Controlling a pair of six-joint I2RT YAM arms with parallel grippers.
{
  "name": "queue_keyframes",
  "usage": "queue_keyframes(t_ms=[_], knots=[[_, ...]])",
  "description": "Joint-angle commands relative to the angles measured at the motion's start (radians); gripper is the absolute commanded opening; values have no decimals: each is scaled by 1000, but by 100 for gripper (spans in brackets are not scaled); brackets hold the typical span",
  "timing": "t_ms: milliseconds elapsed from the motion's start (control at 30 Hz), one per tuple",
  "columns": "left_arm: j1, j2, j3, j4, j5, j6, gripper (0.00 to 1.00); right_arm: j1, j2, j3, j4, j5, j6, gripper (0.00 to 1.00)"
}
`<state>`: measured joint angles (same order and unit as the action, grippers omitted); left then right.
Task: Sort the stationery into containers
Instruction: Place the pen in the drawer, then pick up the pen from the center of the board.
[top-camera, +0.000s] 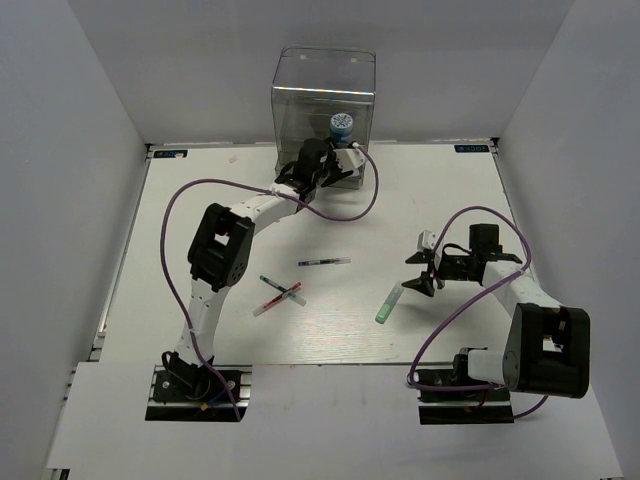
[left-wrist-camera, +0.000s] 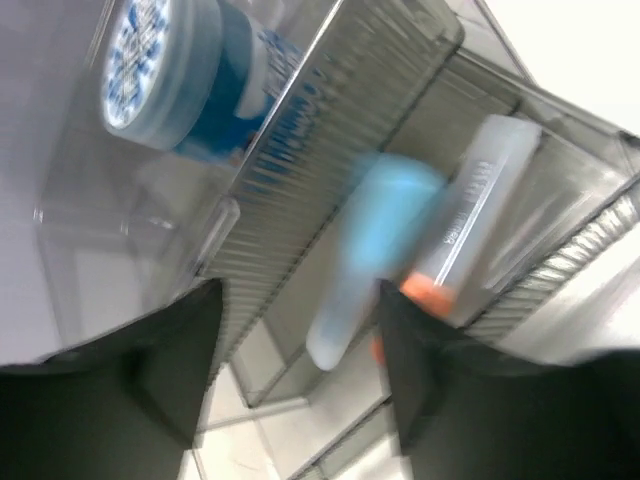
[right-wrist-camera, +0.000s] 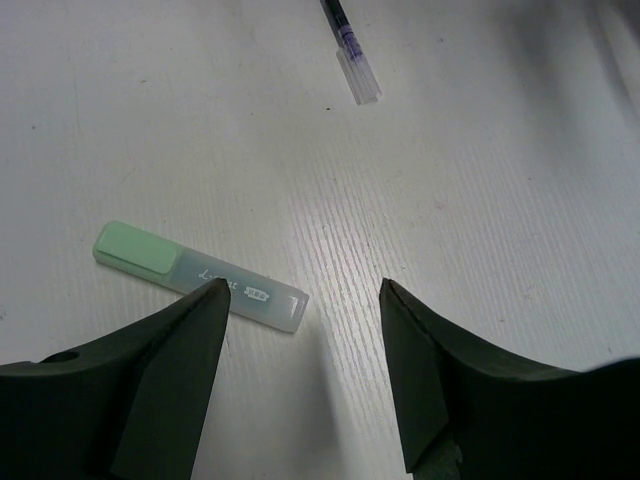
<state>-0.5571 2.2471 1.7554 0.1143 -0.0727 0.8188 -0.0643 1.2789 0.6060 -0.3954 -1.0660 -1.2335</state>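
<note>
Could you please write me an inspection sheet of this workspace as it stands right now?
Surface: white table, flat.
Job's things: clear organizer at the far edge, blue lidded tub in its upper compartment; blue highlighter and orange-capped highlighter in an open drawer; mint highlighter, dark pen and two crossed pens loose on the table.
Clutter: nothing seen.
Grippers: left gripper open at the drawer, holding nothing; right gripper open beside the mint highlighter, not gripping it.
Cables: a purple cable loops along each arm.
Surroundings: plain white walls on three sides.
</note>
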Motion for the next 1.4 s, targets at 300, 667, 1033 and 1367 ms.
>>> queue_keyframes(t_ms=[300,667,1033,1367], knots=[[-18,-184,-40,96,-108,-93,89,4,49,51,-276,-65,-387,70],[-18,-547,-380,-28,5,-383,99,41,295,236,-746,84,-1049,90],[2,-862,-640,-292,-101,-947,100,179,339,293,-631,222,-968,88],[2,-1053,-881,-370,-219,-1443,99,291,404,324,-473,352,-765,83]])
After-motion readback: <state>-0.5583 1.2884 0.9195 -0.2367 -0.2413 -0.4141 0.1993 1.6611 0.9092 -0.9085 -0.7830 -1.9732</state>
